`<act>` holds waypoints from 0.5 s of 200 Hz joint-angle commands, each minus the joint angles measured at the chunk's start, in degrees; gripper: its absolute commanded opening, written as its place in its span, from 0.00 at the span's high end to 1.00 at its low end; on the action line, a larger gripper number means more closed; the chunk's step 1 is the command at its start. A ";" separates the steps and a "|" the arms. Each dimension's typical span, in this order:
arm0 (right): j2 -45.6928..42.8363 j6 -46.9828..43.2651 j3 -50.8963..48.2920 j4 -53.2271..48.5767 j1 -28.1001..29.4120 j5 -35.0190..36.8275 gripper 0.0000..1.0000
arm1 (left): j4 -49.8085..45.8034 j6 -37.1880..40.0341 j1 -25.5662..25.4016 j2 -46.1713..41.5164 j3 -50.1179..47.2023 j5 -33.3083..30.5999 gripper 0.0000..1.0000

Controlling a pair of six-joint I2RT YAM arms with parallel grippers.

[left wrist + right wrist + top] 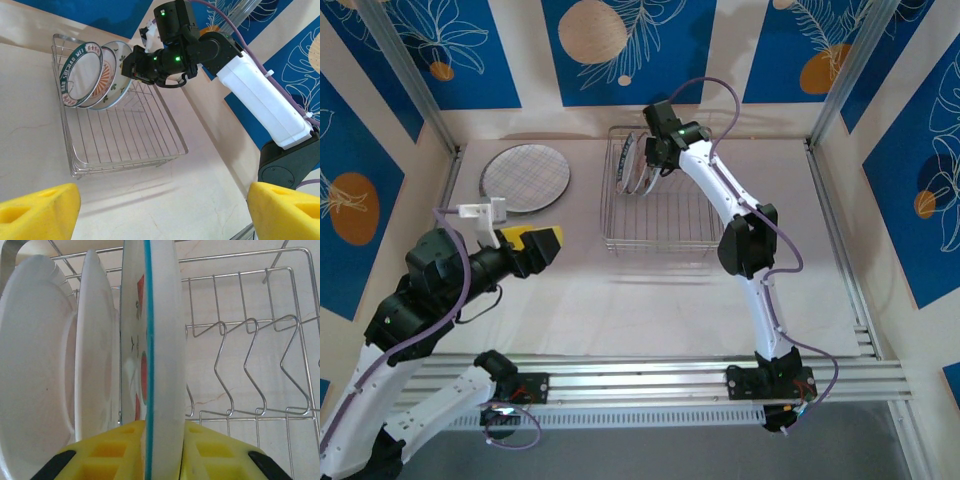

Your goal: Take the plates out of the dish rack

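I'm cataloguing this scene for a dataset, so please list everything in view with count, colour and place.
grey plate: one, light grey with crossing lines, flat on the table left of the rack.
green-rimmed plate: one, white, dark green rim, upright at the rack's far end.
red-ringed plate: one, upright just right of it.
motif plate: one, white, red motifs, blue edge, upright next in line.
dish rack: one, silver wire, table centre.
table: one, pale beige.
left gripper: yellow pads, open, near the grey plate.
right gripper: yellow pads, clamping the motif plate.
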 commanded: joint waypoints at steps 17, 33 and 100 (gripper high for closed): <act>1.96 0.70 2.21 0.37 0.82 1.19 0.80 | -0.34 0.49 -0.56 -0.90 1.22 0.33 0.13; 1.96 1.21 2.74 -0.17 0.90 1.49 0.81 | -0.28 0.40 -0.55 -0.87 1.09 0.24 0.13; 1.87 2.45 6.33 -2.13 2.13 4.54 0.90 | -0.23 0.00 -0.56 -1.52 0.46 -0.08 0.14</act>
